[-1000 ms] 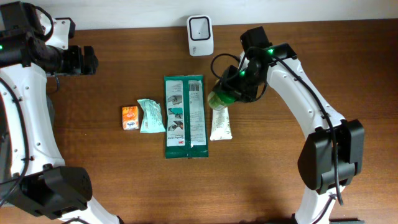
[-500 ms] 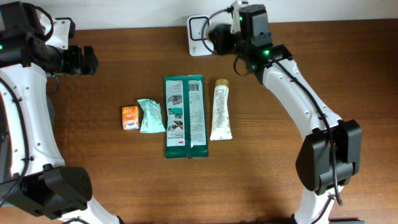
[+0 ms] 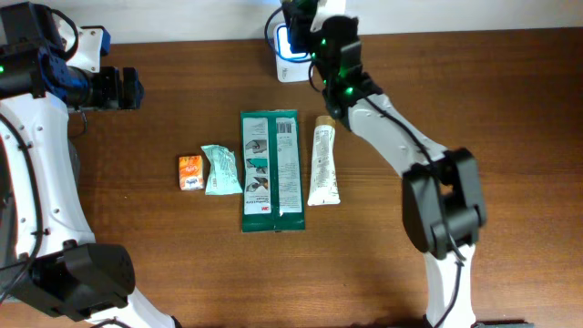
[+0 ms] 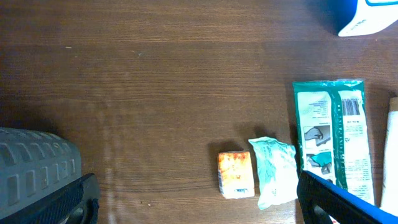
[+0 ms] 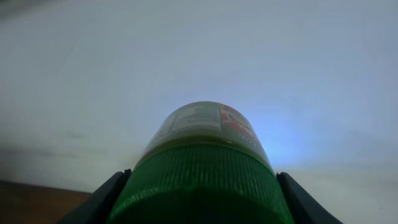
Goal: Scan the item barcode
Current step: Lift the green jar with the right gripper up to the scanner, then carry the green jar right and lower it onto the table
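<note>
Green-capped, labelled plastic bottle (image 5: 202, 134), clamped in right gripper (image 5: 200, 202) at far edge of brown wooden table (image 3: 383, 273), over white blue-lit scanner box (image 3: 291, 71); rotate slowly, hold steady; left gripper (image 3: 127, 88) wide apart, empty, far left.

Robot test bench: wooden table (image 3: 137, 228), scanner (image 3: 287, 66)

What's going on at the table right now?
The right gripper is shut on a green-capped bottle, holding it at the white scanner at the far edge of the table. The left gripper hangs open and empty at the left. A white tube, green pack, teal packet and orange box lie in a row mid-table.
</note>
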Robot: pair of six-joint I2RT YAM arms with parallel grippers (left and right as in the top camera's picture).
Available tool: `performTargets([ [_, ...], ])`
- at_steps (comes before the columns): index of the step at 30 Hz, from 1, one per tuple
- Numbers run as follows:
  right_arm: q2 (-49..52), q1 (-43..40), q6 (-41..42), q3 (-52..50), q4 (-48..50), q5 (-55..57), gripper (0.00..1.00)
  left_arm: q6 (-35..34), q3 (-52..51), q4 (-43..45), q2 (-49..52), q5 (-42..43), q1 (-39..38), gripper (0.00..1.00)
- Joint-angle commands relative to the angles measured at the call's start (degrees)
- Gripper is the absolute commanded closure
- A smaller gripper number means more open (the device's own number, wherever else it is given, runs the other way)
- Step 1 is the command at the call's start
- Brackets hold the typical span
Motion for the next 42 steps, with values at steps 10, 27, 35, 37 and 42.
performTargets([
  [10, 7.4, 0.2, -4.0, 0.9, 6.9, 0.9, 0.60, 0.7, 0.4, 0.1, -0.7, 0.8, 0.0, 0.01],
  [27, -0.4, 0.2, -7.9, 0.9, -9.0, -2.3, 0.60, 0.7, 0.4, 0.1, -0.7, 0.8, 0.0, 0.01],
  [35, -15.6, 0.2, -7.9, 0.9, -31.6, -4.7, 0.67, 0.7, 0.4, 0.1, -0.7, 0.8, 0.0, 0.01],
  [37, -19.3, 0.2, -7.8, 0.9, -38.8, -4.6, 0.67, 0.7, 0.4, 0.1, -0.7, 0.8, 0.0, 0.01],
  [42, -24.9, -1.0, -6.8, 0.9, -59.6, -4.6, 0.66, 0.7, 0.4, 0.1, -0.7, 0.8, 0.0, 0.01],
])
